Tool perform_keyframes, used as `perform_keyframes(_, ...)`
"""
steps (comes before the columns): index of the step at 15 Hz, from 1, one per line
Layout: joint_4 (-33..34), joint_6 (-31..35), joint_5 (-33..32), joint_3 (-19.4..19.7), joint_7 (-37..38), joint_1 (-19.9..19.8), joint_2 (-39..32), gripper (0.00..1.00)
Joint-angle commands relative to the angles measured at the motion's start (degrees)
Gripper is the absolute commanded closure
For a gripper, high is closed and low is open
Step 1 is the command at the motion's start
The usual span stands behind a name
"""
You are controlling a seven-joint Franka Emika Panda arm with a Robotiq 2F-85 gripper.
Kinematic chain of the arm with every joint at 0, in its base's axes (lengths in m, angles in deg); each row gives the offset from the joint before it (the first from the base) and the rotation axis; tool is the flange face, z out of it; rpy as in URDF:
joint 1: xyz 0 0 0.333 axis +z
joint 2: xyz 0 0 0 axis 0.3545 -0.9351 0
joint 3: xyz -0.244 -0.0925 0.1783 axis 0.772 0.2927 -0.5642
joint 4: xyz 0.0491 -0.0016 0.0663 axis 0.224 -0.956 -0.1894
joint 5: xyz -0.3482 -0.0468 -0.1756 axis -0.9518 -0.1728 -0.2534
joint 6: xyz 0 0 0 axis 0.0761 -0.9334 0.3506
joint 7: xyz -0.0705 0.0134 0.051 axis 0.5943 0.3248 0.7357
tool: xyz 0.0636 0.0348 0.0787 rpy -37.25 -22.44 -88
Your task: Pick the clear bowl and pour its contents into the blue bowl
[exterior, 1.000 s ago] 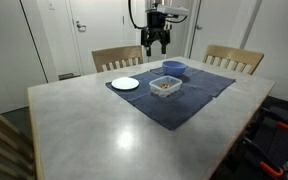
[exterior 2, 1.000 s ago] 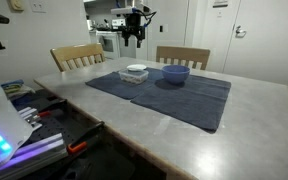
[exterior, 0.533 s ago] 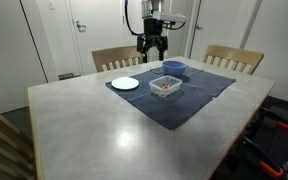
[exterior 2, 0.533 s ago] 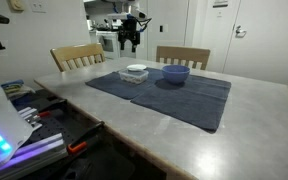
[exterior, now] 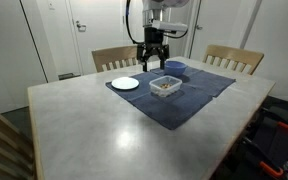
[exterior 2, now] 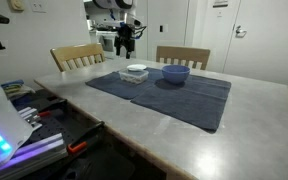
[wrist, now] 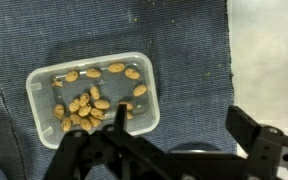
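Hand, released and empty with jaws spread wide, hovers above and left of the clear bowl, which rests carrying brown nut-like pieces on the dark blue cloth mat beside the blue bowl, seemingly positioned for a rim grasp.

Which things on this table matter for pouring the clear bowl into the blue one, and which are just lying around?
For the job: clear bowl, blue bowl, open gripper.
Just lying about: white plate, dark blue mat, wooden chairs.
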Motion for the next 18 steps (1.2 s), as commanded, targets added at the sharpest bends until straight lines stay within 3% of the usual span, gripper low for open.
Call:
perform_keyframes(1,-3.5,5.2,0.9,-0.5,-1.3,-0.1,0.1,0.0)
perform_keyframes(6,-4.7,9.0,0.1,-0.6,-3.6,-0.4,-0.8,0.0)
perform_keyframes(10,-3.9,11.7,-1.6,-1.1,-10.7,-0.9,-2.6,0.0)
perform_keyframes(13,-4.0,11.9,1.8,-2.8,-15.2,-2.6,-3.0,0.0)
perform_keyframes(18,-4.7,12.5,3.6,-3.5,-16.1,-3.0,-3.4,0.0)
